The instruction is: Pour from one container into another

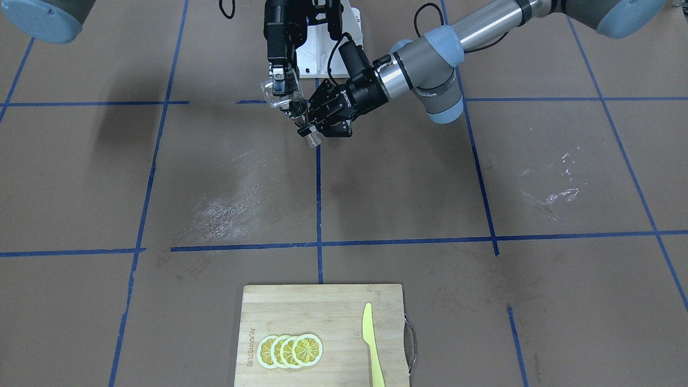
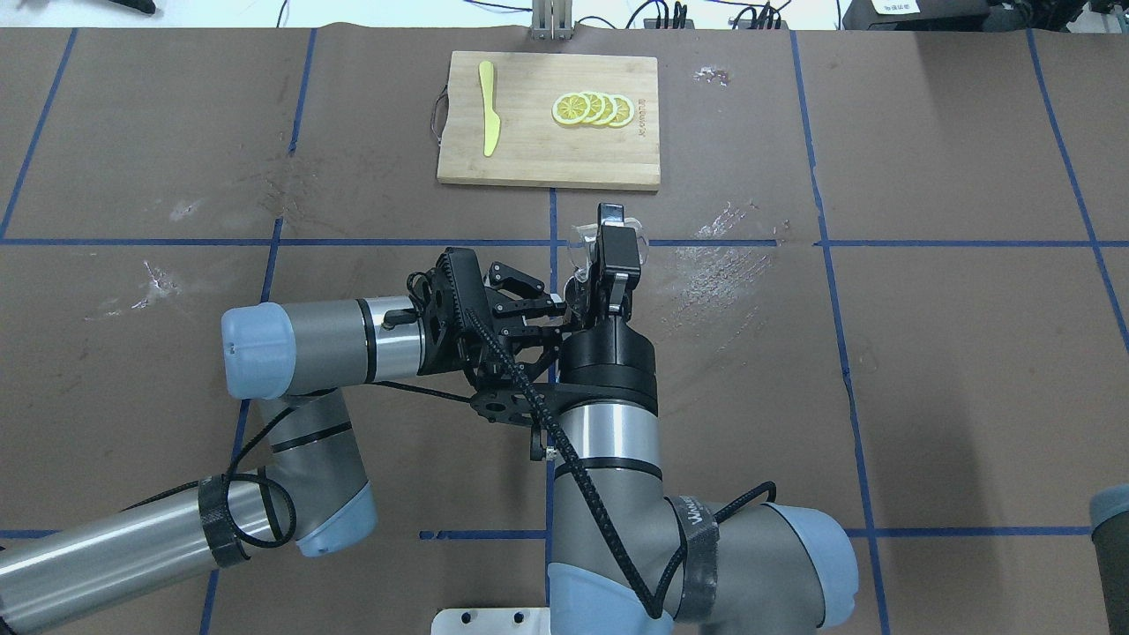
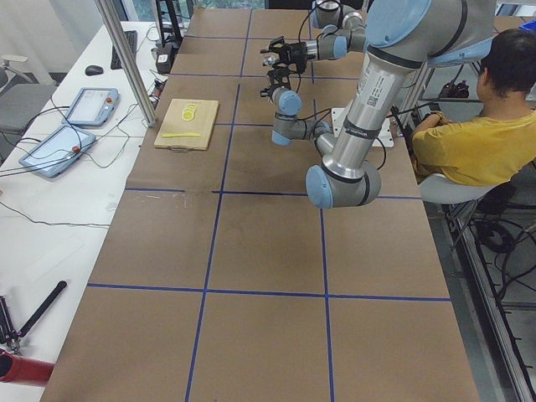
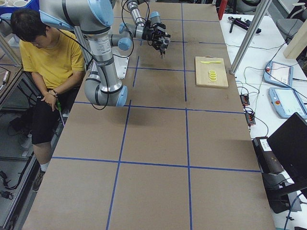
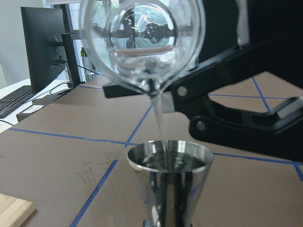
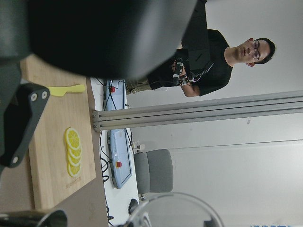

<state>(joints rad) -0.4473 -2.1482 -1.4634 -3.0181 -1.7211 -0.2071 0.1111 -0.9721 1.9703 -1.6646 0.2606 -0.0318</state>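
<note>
The small clear measuring cup (image 5: pixel 142 42) is tipped mouth-down, and a thin stream of clear liquid falls from its lip into the metal jigger (image 5: pixel 168 175) right below. My right gripper (image 1: pixel 279 88) reaches in nearly level, shut on the clear cup (image 1: pixel 271 94). From the side, my left gripper (image 1: pixel 309 131) is shut on the jigger (image 1: pixel 312 141), holding it upright above the table. In the overhead view the right gripper (image 2: pixel 613 256) and left gripper (image 2: pixel 569 304) meet near the table's middle. The cup's rim (image 6: pixel 175 208) and the jigger's rim (image 6: pixel 33 218) show in the right wrist view.
A wooden cutting board (image 2: pixel 529 159) lies at the far side with several lemon slices (image 2: pixel 591 109) and a yellow knife (image 2: pixel 488 106). A seated person (image 3: pixel 481 126) is behind the robot. Tablets (image 3: pixel 71 126) lie beside the table's far edge.
</note>
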